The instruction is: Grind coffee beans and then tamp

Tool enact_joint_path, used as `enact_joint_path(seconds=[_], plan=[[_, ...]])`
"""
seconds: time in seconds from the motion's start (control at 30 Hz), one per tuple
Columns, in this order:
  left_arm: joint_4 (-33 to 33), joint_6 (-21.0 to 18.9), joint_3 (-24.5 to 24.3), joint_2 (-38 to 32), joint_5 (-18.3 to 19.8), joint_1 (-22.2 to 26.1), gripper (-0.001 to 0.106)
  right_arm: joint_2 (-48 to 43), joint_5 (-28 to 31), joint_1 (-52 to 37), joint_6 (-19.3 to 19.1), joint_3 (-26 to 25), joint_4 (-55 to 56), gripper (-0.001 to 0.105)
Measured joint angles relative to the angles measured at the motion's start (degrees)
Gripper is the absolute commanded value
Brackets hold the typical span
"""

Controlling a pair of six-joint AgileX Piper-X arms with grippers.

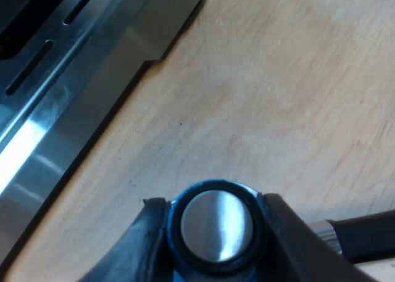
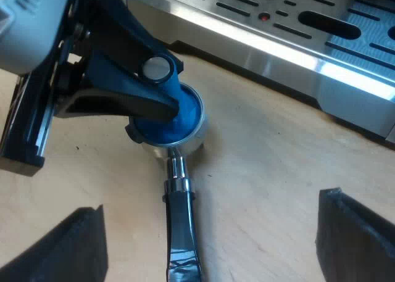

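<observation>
While the blue tamper [image 1: 217, 228] sits in the basket of the metal holder [image 2: 185, 147], it is clasped from both sides by the black fingers [image 1: 290, 239] of the left pincer [image 1: 215, 202], which is thus closed on the tamper. The tamper's round metal cap is seen from straight above, between those fingers. The holder lies loose on the wooden desk [image 2: 265, 171]. Its dark handle [image 2: 182, 232] points away from the espresso machine [image 2: 271, 53], whose slotted steel drip tray [image 2: 247, 1] stands near the holder's basket. Over the holder's handle the right pincer [image 2: 213, 226] hovers, its fingers spread wide and nothing gripped.

The step in hand is judged to be the tamping itself. Whether grounds lie under the tamper cannot be seen, nor can it be told whether the tamper sits quite level in the holder.

For a good result, the tamper should be kept square to the holder's rim and pressed straight down, with no sideways lean. Because the holder is not locked into anything, it could be slid or tipped by an off-centre push. The holder's handle could well be steadied by the right pincer before force is applied. Afterwards the tamper is best lifted straight up out of the holder, so that the packed surface is not disturbed.
</observation>
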Motion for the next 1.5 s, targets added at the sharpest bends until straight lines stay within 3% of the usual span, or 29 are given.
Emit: enact_joint_path(seconds=[0.33,0.8,1.0,1.2,1.23,1.37,1.5], plan=[[8.03,0.0,-6.37,1.44,0.0,0.0,0.012,0.0,0.0,0.0,0.0,0.0,0.0,0.071],[8.44,0.0,-11.08,-0.26,0.0,0.0,0.012,0.0,0.0,0.0,0.0,0.0,0.0,0.071],[9.53,0.0,-11.63,-8.36,-1.62,0.82,0.012,0.0,0.0,0.0,-0.17,0.0,-2.98,0.071],[12.65,0.0,-11.63,-12.25,-2.16,5.73,0.012,0.0,-0.23,0.0,-4.4,0.0,-8.2,0.071],[14.05,0.0,-11.63,-13.15,-2.19,7.1,0.012,0.0,-2.21,0.0,-8.41,0.0,-10.55,0.071],[17.22,0.0,-11.63,-16.45,-1.97,10.5,0.012,0.0,-5.16,0.0,-11.72,0.0,-12.43,0.071],[19.2,0.49,-11.63,-18.54,-1.82,11.23,0.012,0.0,-5.94,0.0,-12.47,0.0,-13.54,0.071]])
